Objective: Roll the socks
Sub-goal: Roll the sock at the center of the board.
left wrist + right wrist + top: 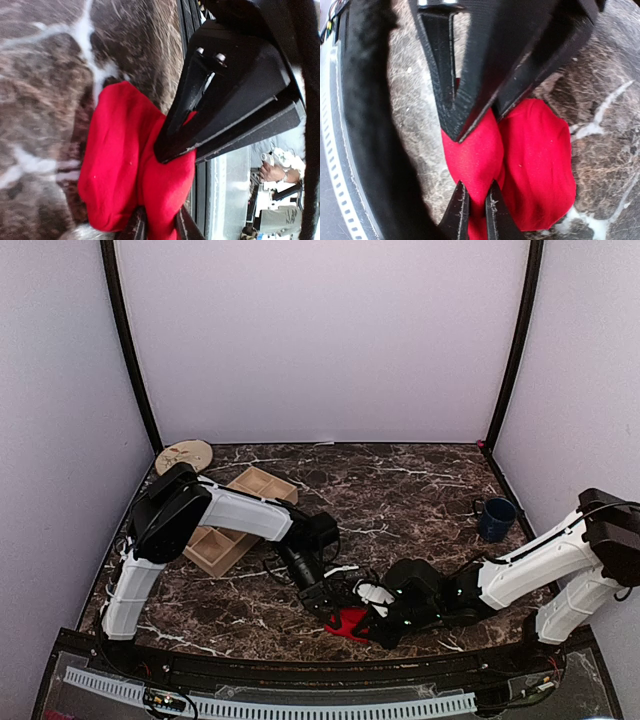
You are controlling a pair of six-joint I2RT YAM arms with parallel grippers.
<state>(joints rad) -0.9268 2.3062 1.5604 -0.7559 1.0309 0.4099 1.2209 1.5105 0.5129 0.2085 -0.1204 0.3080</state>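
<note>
**The right gripper pinches the red sock at the near edge of the table.**

The red sock [120, 165] lies bunched in two rounded folds on the dark marble table [420, 480], close to the near edge and slightly right of centre, between the two arms. The left gripper [476, 212] reaches in from the left, its fingers parting around a ridge of the red fabric. The right gripper [159, 227] comes from the right and nips the same ridge from the opposite side, with cloth showing between its narrow tips. The two grippers sit just beside each other over the sock. A wooden compartment tray [240, 520] rests far left, and a dark blue mug [497, 517] stands well apart at the right.
</note>
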